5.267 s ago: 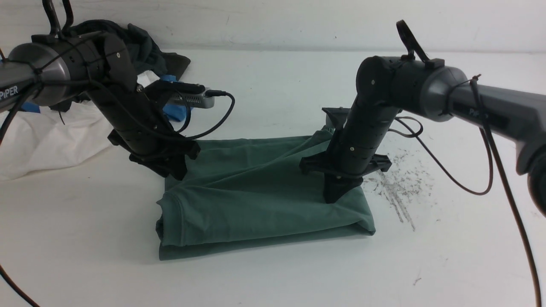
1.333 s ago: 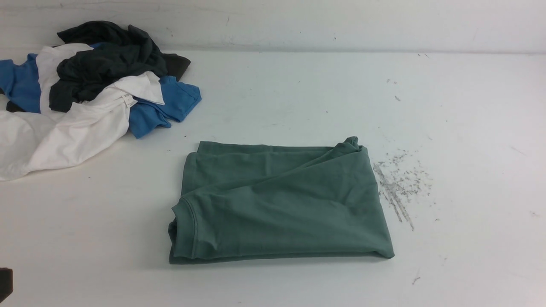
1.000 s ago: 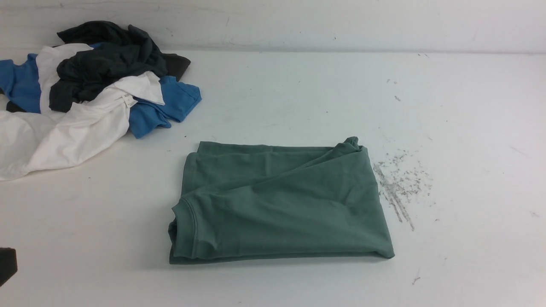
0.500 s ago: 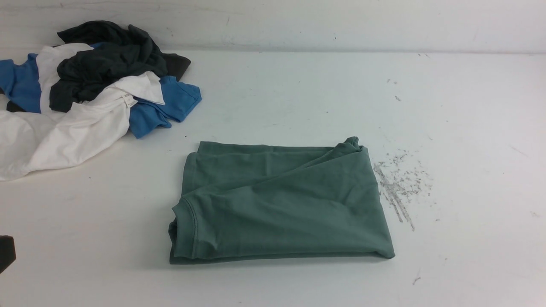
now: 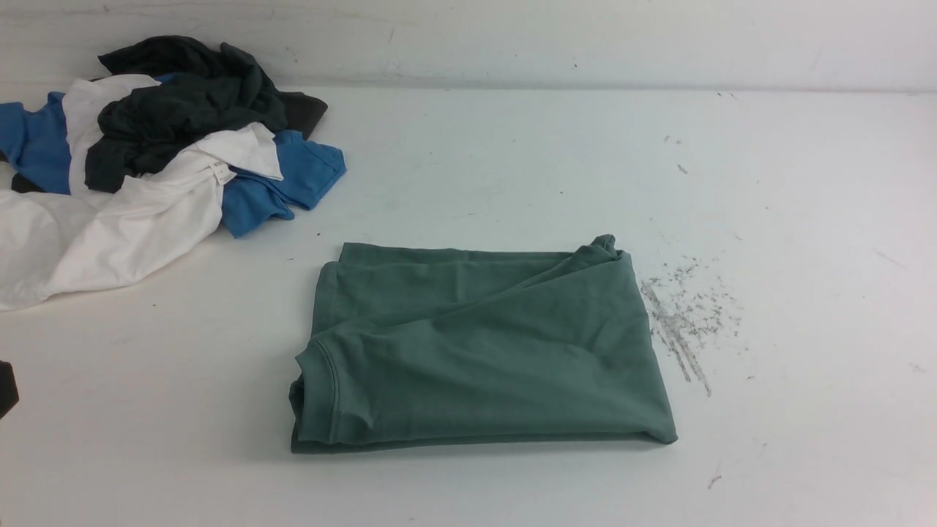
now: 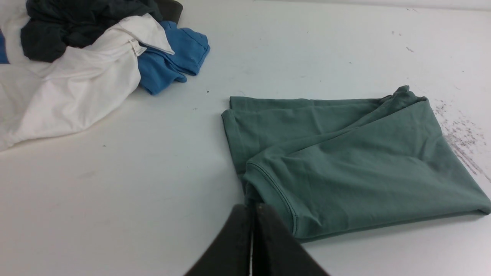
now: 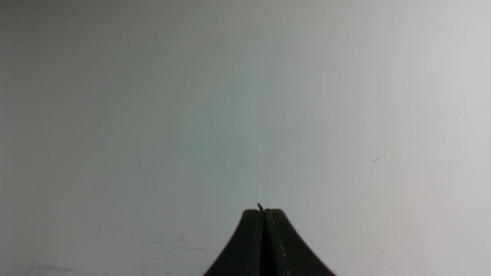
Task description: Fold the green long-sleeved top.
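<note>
On the bench (image 5: 805, 307), right of the heaped white cloth (image 5: 139, 234), the green top (image 5: 498, 359) lies folded into a slightly skewed bundle. The left gripper (image 6: 253, 207) and right gripper (image 7: 263, 211) both have their jaws together, holding nothing.

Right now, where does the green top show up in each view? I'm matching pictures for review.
Front view: the green top lies at the picture's middle, slightly low.
Left wrist view: it fills the picture's right half, mostly lower.
Right wrist view: not in it.
Landmark shared by front and left wrist views: the white garment; the right wrist view lacks it.
</note>
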You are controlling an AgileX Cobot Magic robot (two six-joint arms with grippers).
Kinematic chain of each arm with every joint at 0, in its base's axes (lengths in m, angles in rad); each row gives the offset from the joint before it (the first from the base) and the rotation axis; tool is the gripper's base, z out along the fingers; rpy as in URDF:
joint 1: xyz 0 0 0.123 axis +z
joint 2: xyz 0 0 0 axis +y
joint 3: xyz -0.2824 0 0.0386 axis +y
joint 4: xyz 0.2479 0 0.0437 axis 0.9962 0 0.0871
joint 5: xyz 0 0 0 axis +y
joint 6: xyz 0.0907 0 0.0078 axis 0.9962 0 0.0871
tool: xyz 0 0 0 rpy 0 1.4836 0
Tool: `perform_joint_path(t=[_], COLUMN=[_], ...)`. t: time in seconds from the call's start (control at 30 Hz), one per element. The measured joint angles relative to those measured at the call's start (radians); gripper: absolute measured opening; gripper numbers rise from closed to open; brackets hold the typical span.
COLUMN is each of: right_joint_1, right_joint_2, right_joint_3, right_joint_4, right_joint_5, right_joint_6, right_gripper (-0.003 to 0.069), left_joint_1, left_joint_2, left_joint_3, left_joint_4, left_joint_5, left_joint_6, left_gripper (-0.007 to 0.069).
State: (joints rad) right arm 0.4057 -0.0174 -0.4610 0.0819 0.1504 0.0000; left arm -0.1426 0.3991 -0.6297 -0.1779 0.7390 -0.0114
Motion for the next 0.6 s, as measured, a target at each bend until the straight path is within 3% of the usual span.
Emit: perform_joint_path(t=[0.6], right_joint_1=[0.000], right_joint_2=[0.000], right_joint_3=[0.000], right_joint_4=[-0.003], right_joint_5=[0.000], right_joint_6=[0.000], right_gripper=[-0.0017], left_joint_1=[0.000], left_joint_2=[0.000], left_joint_3=[0.000], left_joint_4=[0.005], left_joint_5=[0.000], left_joint_6=[0.011], left_gripper=[-0.0004])
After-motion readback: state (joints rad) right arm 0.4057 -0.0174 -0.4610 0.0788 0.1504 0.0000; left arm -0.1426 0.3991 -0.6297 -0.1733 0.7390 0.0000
